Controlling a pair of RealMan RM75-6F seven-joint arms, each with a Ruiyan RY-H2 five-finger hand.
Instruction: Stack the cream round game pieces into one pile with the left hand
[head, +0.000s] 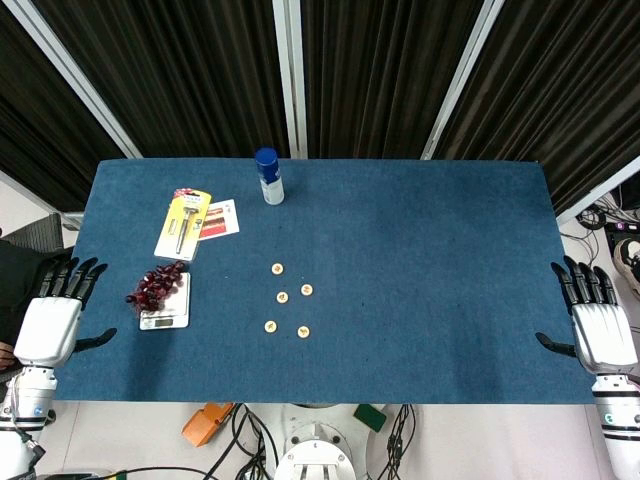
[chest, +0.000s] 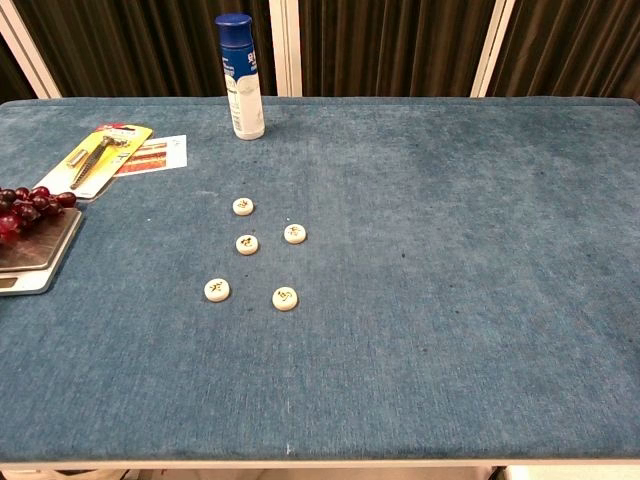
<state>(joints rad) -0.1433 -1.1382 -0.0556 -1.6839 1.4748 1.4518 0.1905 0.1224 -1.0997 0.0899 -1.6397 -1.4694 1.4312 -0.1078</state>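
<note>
The blue felt-covered table (head: 420, 280) is taken as the landmark, and all five cream round game pieces (chest: 247, 244) are seen lying flat and apart from one another on it, left of its centre, none yet stacked. The white-and-black left hand (head: 50, 318) is held off the table's left edge with its fingers spread and nothing in them; the white-and-black right hand (head: 598, 325) is held off the right edge, likewise spread and empty. Toward the table's left edge a small silver kitchen scale (head: 166, 308) carrying a bunch of dark red grapes (head: 157, 285) lies roughly between the left hand and the pieces, so it is judged that a low reach could knock it or drag the grapes off. The thin discs could be pushed across the felt rather than lifted, and a neighbouring piece could be nudged, since they lie close together. Near the far edge stand a white spray can with a blue cap (chest: 240, 75) and a yellow blister pack holding a metal tool (head: 183, 224); their printing, and the dark marks on the pieces, cannot be read.
</note>
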